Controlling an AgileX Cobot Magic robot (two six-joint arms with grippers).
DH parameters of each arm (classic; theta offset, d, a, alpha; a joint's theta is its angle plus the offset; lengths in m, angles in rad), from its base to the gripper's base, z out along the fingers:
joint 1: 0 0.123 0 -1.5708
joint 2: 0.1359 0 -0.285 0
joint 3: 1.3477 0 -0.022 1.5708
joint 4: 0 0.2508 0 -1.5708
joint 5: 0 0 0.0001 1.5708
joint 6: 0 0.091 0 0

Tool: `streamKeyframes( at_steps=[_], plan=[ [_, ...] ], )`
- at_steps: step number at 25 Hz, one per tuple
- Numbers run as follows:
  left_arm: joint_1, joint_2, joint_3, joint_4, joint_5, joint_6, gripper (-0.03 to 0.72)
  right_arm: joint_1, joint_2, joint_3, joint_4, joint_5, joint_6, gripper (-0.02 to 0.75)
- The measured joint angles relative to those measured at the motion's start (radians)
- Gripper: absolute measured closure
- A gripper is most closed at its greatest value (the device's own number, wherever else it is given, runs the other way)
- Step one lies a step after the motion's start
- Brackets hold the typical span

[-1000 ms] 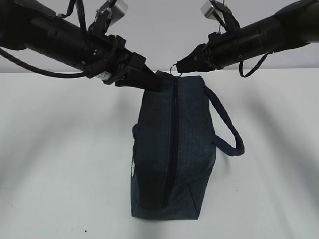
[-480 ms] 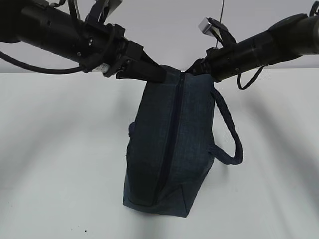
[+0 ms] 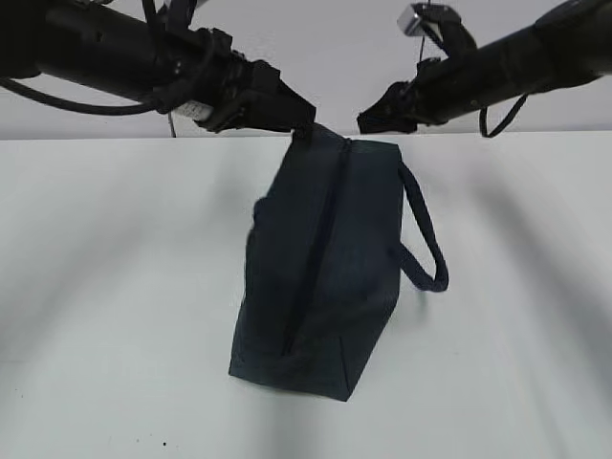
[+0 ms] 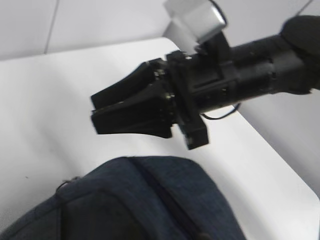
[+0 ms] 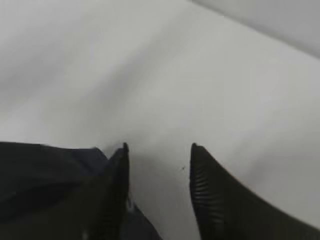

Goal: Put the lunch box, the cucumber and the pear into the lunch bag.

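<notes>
The dark navy lunch bag [image 3: 320, 268] stands leaning to the right on the white table, and its zipper runs shut down its face. My left gripper [image 3: 301, 121] sits right at the bag's top left corner. Its fingers are hidden by the bag [image 4: 150, 200] in the left wrist view, so its hold is unclear. My right gripper [image 3: 368, 121] hangs just off the bag's top right, clear of it. It is open, with only bare table between its fingers [image 5: 159, 155], and the bag [image 5: 40, 175] lies to their left. The lunch box, the cucumber and the pear are out of view.
The bag's looped handle [image 3: 421, 239] sticks out to the right. White table [image 3: 115, 287] spreads on both sides, with a pale wall behind. In the left wrist view the right gripper [image 4: 95, 112] hangs above the bag.
My right gripper has let go of the zipper ring, opened and drawn back to the right. The bag has tipped further right, and its base has slid left.
</notes>
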Motion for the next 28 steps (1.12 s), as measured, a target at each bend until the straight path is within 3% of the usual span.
streamKeyframes(
  at_steps=[2, 5, 8, 11, 19, 24, 28],
  plan=[
    [0.000, -0.005, 0.000, -0.016, -0.038, 0.001, 0.356, -0.002, -0.047, -0.007, -0.042, -0.032, 0.009, 0.370],
    [0.000, -0.012, 0.000, -0.017, -0.044, 0.002, 0.230, -0.004, -0.125, -0.014, -0.160, -0.052, 0.081, 0.334],
    [0.004, -0.031, 0.000, 0.061, -0.040, 0.002, 0.225, -0.004, -0.190, -0.016, -0.324, -0.041, 0.232, 0.328],
    [0.012, -0.069, 0.000, 0.222, -0.042, -0.056, 0.248, -0.004, -0.240, -0.016, -0.467, 0.018, 0.394, 0.328],
    [0.052, -0.209, 0.000, 0.733, -0.031, -0.469, 0.261, -0.006, -0.353, -0.016, -0.698, 0.232, 0.666, 0.326],
    [0.105, -0.283, 0.000, 0.908, 0.074, -0.690, 0.260, -0.006, -0.431, -0.016, -0.859, 0.376, 0.837, 0.326],
    [0.152, -0.350, 0.000, 1.010, 0.153, -0.840, 0.260, -0.006, -0.499, -0.016, -0.908, 0.414, 0.909, 0.326]
  ],
)
